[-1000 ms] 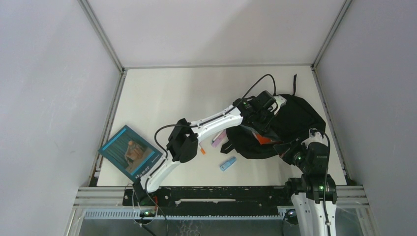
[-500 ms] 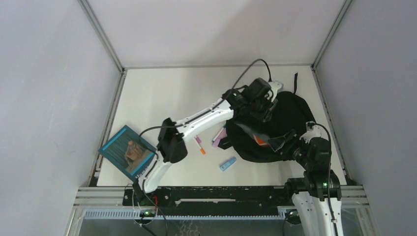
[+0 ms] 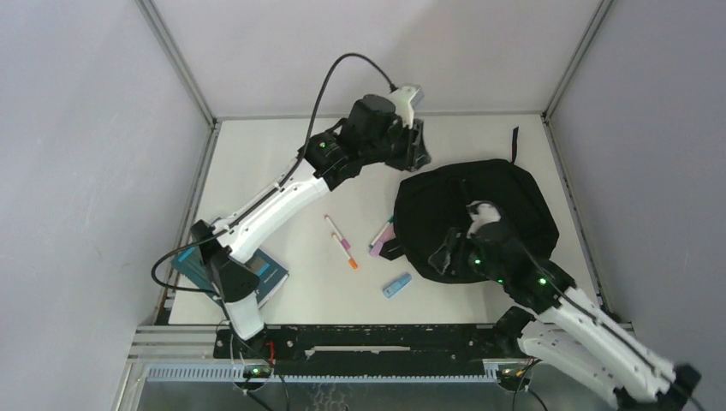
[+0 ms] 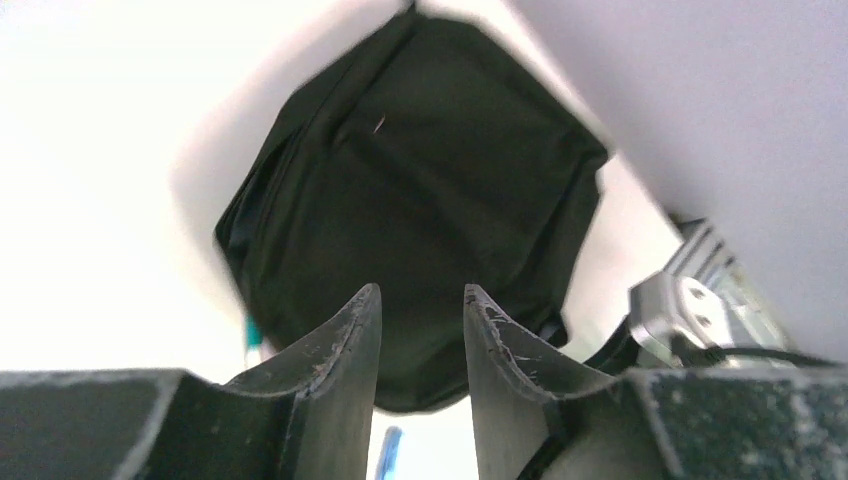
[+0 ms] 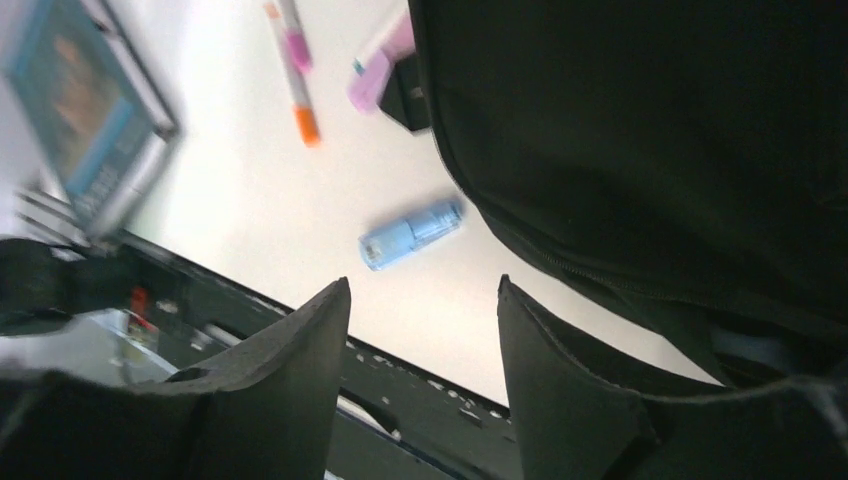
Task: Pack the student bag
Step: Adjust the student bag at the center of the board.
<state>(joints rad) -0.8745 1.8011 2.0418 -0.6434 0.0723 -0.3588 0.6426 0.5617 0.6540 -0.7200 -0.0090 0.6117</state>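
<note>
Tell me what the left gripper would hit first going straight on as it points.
Probably the large soft black fabric backpack, which lies dead ahead of the left gripper, framed between its open fingers; how far off is unclear.

One bag [image 3: 492,193], two pens [image 3: 345,245] (perhaps one book [image 5: 80,100]).

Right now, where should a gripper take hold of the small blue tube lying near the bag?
Mid-barrel, from straight above, closing across its narrow width: the blue tube lies flat and alone on the table, apart from the bag.
</note>
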